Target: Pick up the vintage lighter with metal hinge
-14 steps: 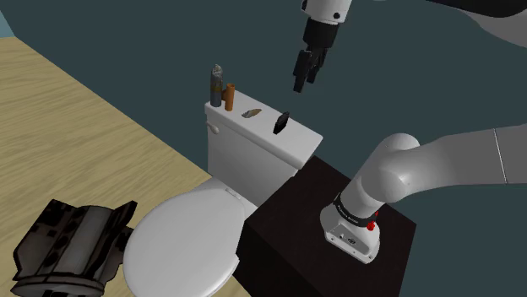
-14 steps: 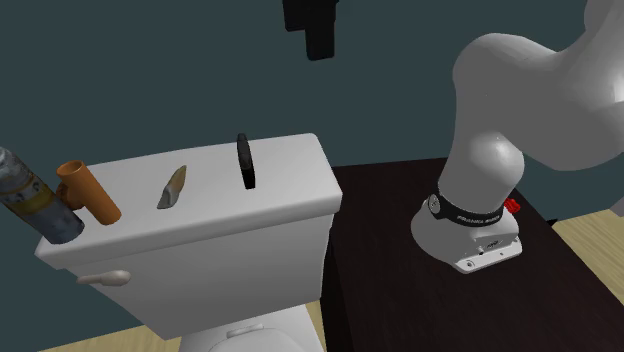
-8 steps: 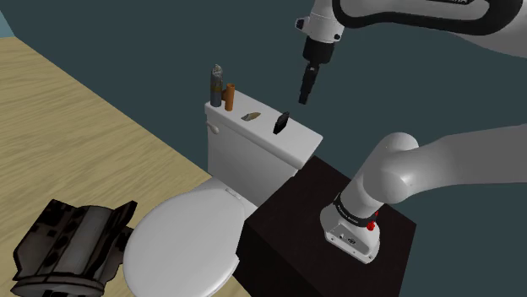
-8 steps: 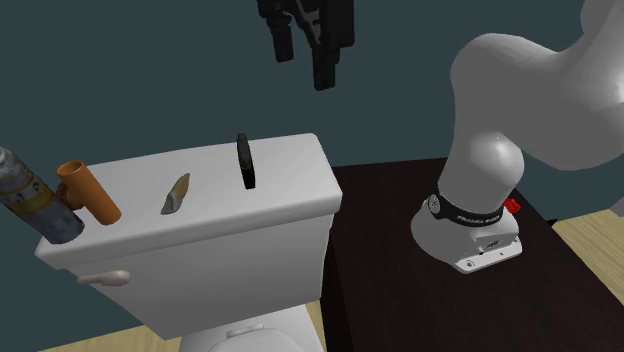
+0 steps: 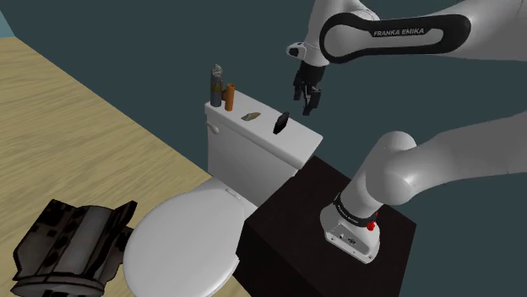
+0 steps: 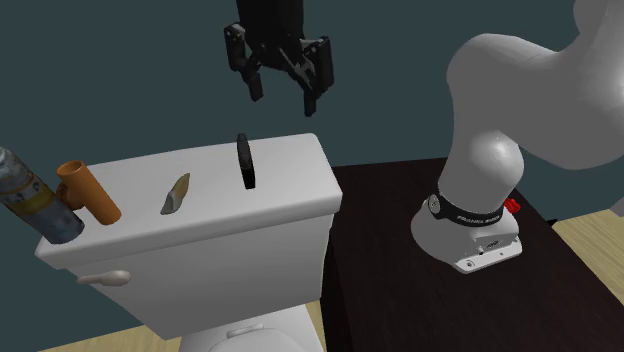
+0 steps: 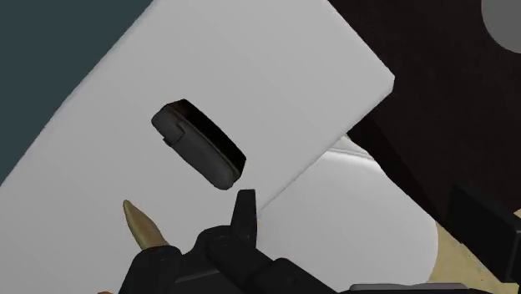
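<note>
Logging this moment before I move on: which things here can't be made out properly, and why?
- lighter: its hinge can't be told apart; tiny in the shoulder view, a thin dark sliver in the second exterior view.
- grey bottle: cut off by the second exterior view's left edge.
- tan piece: one end hidden behind the gripper in the wrist view.
- dark object on the floor: cut by the shoulder view's bottom edge, unidentifiable.

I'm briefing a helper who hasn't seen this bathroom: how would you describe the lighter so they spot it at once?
Find the white toilet tank lid beside the dark stand. Four small things sit along it; the lighter is the one nearest the stand. It alone is near-black, a narrow rounded block, unlike the tan sliver, orange-brown cylinder and can.
</note>
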Robot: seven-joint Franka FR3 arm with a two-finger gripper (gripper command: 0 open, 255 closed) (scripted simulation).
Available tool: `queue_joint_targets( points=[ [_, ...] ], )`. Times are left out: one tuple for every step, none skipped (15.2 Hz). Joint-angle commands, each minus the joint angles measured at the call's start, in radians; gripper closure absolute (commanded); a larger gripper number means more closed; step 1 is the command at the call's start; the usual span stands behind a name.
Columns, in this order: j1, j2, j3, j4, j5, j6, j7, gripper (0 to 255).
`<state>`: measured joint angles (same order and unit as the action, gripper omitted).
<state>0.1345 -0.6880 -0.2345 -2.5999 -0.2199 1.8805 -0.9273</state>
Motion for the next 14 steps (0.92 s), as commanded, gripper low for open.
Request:
queue_joint_targets(
  points=[
    [0.023, 0.048, -0.055, -0.016, -0.047, 0.081, -0.146, 0],
    [0.035, 0.075, -0.082, -0.021, -0.067, 0.120, -0.213, 0],
    [0.047, 0.104, -0.109, -0.024, -0.085, 0.161, -0.280, 0],
    [0.061, 0.136, -0.135, -0.025, -0.102, 0.202, -0.347, 0],
    [0.075, 0.170, -0.162, -0.024, -0.116, 0.244, -0.413, 0],
    [0.091, 0.205, -0.188, -0.021, -0.127, 0.287, -0.481, 0],
    [0.108, 0.243, -0.215, -0.017, -0.136, 0.329, -0.548, 0],
    [0.126, 0.282, -0.240, -0.011, -0.141, 0.372, -0.617, 0],
    [0.144, 0.323, -0.265, -0.004, -0.141, 0.416, -0.687, 0],
    [0.156, 0.347, -0.279, 0.001, -0.140, 0.440, -0.728, 0],
    [0.156, 0.358, -0.283, -0.005, -0.140, 0.457, -0.728, 0],
    [0.157, 0.369, -0.286, -0.011, -0.139, 0.474, -0.728, 0],
    [0.158, 0.381, -0.289, -0.017, -0.139, 0.491, -0.728, 0],
    [0.159, 0.393, -0.293, -0.022, -0.138, 0.508, -0.729, 0]
  ],
)
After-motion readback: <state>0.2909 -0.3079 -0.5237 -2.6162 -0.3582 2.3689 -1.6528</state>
